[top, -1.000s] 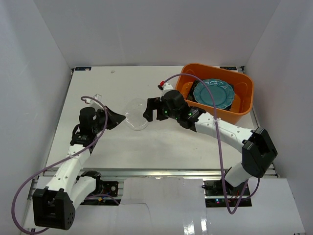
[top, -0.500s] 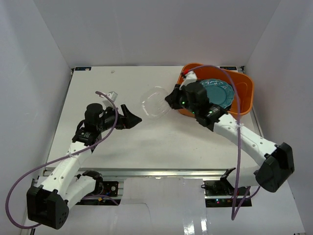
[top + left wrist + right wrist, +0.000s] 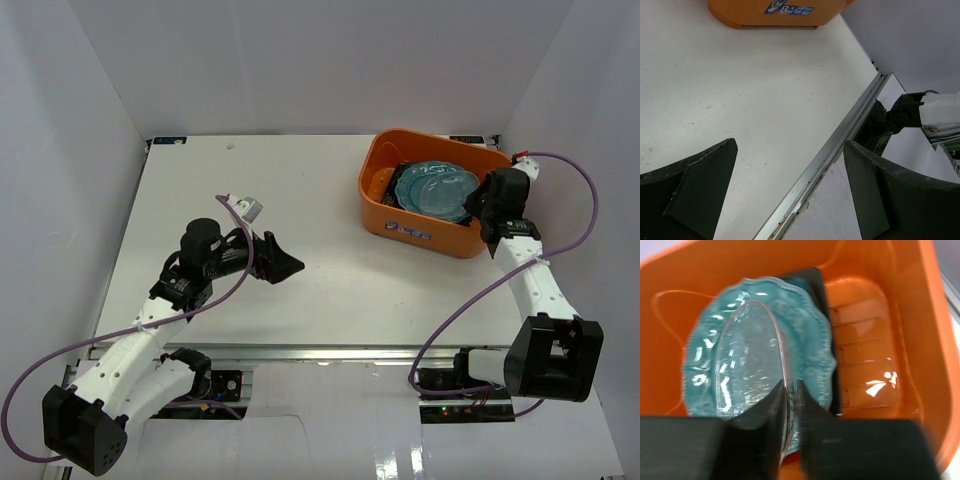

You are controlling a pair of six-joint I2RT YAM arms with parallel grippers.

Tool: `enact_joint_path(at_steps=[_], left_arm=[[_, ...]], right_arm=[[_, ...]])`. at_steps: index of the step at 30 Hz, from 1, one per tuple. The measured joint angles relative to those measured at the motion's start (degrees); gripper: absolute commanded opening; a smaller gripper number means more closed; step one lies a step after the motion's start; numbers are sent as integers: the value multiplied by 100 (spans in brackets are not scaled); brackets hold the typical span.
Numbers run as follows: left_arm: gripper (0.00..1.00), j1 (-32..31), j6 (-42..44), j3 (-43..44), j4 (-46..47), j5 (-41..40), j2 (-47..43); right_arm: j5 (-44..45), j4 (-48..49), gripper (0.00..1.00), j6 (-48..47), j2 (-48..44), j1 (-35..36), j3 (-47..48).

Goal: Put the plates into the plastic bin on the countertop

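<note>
Two arms, one clear plate over the bin

Right end effector (image 3: 790, 390) is pinched closed on the rim of a clear plate (image 3: 747, 360), holding it over the orange bin (image 3: 875, 270) and close above a teal plate (image 3: 812, 335), which lies on a dark square plate (image 3: 812, 277). Left end effector (image 3: 790, 147) hangs above the white counter (image 3: 740, 90), jaws spread wide and gripping nothing, well apart from the bin.
</note>
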Motion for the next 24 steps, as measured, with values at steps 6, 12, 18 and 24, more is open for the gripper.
enact_joint_path(at_steps=[6,12,18,24], left_arm=[[98,-111,90,0,-68,22,-2],[98,-120,109,0,-76,17,-2],[98,-120,144,0,-74,-37,-2],[98,-120,15,81,-83,-138,-122]], right_arm=[[-17,-59,97,72,35,-284,-81],[-455,-61,90,164,-459,-319,-81],[-1676,120,90,595,-1672,-319,-225],[-2992,369,90,1069,-3296,-317,-1102]])
